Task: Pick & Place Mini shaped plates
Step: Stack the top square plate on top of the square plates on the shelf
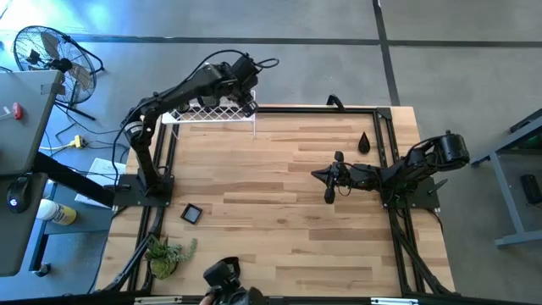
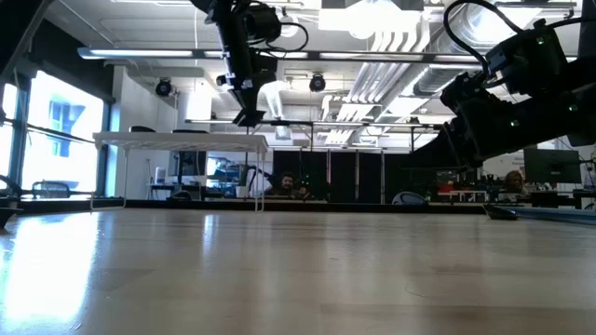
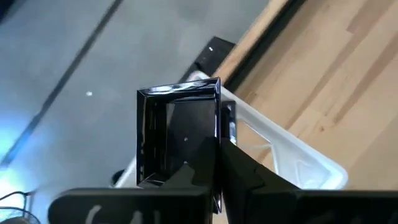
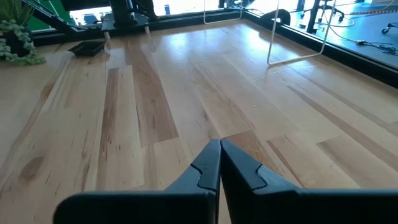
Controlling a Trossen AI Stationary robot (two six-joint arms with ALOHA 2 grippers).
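Grey concrete floor [image 1: 440,76]; floor fan [image 1: 47,55]; ceiling ducts [image 2: 391,37].

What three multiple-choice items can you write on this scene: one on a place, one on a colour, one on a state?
1. Where is the left gripper?
A. Over the white rack at the table's far edge
B. Over the plant
C. Beside the right arm's base

2. What colour is the square plate in the left gripper?
A. White
B. Black
C. Green

3. How is the right gripper?
A. Open and empty
B. Shut on a plate
C. Shut and empty

Answers:
1 A: the high view shows the left gripper above the white rack.
2 B: the square plate is glossy black.
3 C: the right gripper has its fingers together over bare wood.
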